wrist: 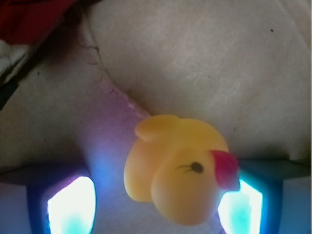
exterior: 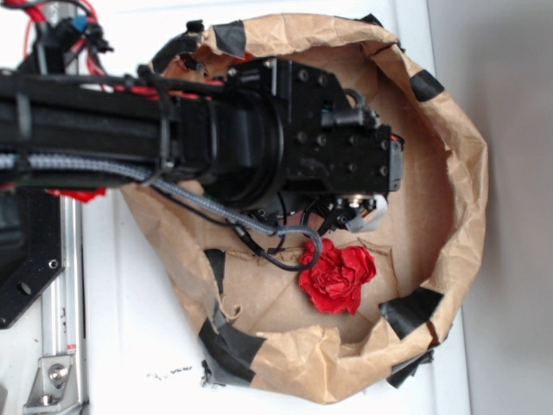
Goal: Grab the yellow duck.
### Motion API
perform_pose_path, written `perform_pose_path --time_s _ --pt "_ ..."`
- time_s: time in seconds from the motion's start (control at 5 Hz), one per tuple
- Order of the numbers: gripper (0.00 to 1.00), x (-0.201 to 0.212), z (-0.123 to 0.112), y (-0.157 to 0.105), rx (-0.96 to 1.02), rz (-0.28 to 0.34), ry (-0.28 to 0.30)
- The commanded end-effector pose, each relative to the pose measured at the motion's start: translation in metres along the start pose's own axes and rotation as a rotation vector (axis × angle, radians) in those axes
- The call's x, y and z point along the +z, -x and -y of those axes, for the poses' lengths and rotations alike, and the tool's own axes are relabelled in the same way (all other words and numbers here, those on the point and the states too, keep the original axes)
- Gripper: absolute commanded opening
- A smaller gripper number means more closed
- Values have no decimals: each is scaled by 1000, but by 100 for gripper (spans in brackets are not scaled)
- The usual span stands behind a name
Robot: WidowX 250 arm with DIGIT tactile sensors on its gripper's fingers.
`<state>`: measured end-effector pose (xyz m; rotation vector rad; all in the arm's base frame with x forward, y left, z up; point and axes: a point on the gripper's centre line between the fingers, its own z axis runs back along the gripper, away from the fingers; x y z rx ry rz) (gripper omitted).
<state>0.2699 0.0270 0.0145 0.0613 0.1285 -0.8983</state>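
Observation:
The yellow duck, glossy with a red-orange beak and a black eye, lies on brown paper in the wrist view, head toward the camera and beak pointing right. My gripper is open around it. The left finger stands well clear of the body, with a wide gap between them. The right finger sits right beside the beak. In the exterior view the black arm and gripper hang low inside the crumpled paper bowl, and the duck is hidden beneath them.
A red ruffled ball lies just below the gripper inside the bowl; a red patch shows at the wrist view's top left. The bowl's raised paper walls carry black tape patches. A metal rail runs along the left.

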Motion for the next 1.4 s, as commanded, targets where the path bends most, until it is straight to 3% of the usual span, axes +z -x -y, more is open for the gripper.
perform_pose_path --time_s 0.0,0.4,0.6,1.0,1.2 --pt "0 -2 -8 0 10 20 -3" --pt "0 13 -20 0 49 62 -11" --pt "0 58 -23 -1 68 140 -50" --pt "0 120 -1 -12 242 57 -81" --pt "0 117 -1 -11 289 23 -28"
